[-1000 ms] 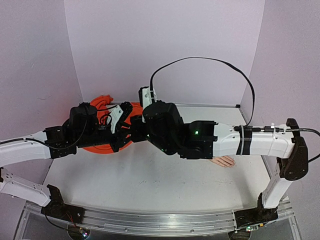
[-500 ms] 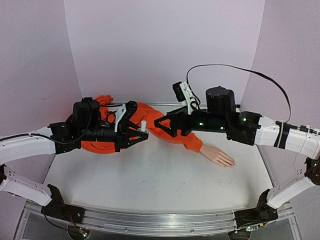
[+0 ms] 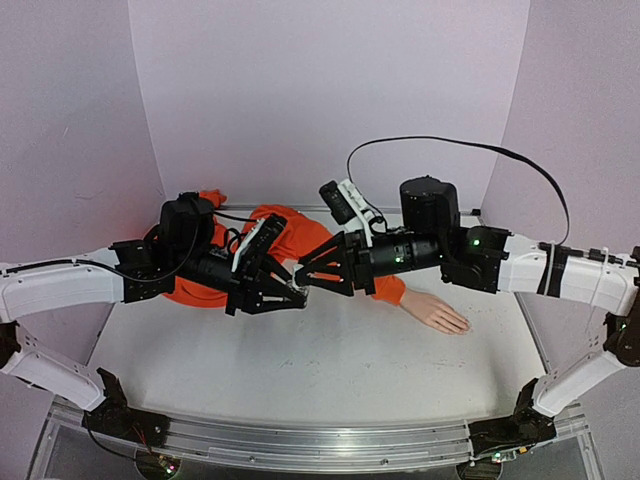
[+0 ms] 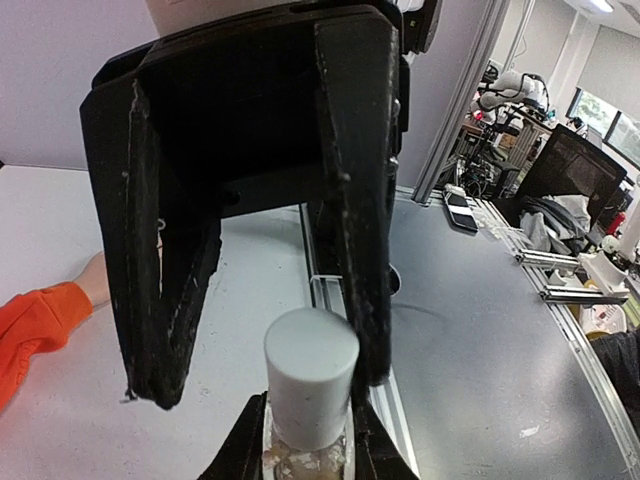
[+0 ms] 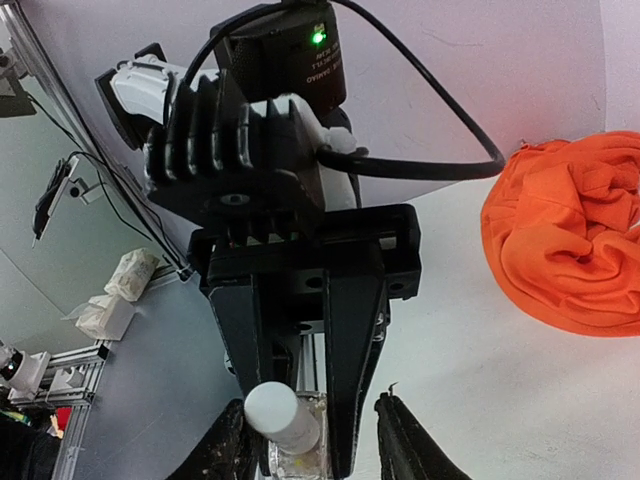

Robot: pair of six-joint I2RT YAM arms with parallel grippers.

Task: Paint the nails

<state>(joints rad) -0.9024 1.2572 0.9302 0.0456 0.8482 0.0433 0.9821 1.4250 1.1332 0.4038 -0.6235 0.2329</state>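
Observation:
My left gripper (image 3: pixel 293 292) is shut on a small clear bottle (image 4: pixel 306 462) with a white cap (image 4: pixel 310 377), held upright above the table. My right gripper (image 3: pixel 304 276) is open and faces it tip to tip. Its black fingers (image 4: pixel 352 210) straddle the cap, one touching the cap's side. In the right wrist view the cap (image 5: pixel 281 416) lies between my open right gripper (image 5: pixel 315 452) fingers, close to one of them. The pale mannequin hand (image 3: pixel 437 312) lies flat at the right, joined to the orange sleeve (image 3: pixel 385 286). Its nails are too small to make out.
The orange garment (image 3: pixel 205 288) is bunched at the back left behind the left arm, and shows in the right wrist view (image 5: pixel 570 235). The white table (image 3: pixel 320 380) has a metal rail along its near edge. Lilac walls close the back and sides.
My right arm swung off the middle, uncovering the sleeve and hand, then brought its open gripper leftwards around the bottle cap. My left gripper moved right and nearer with the bottle.

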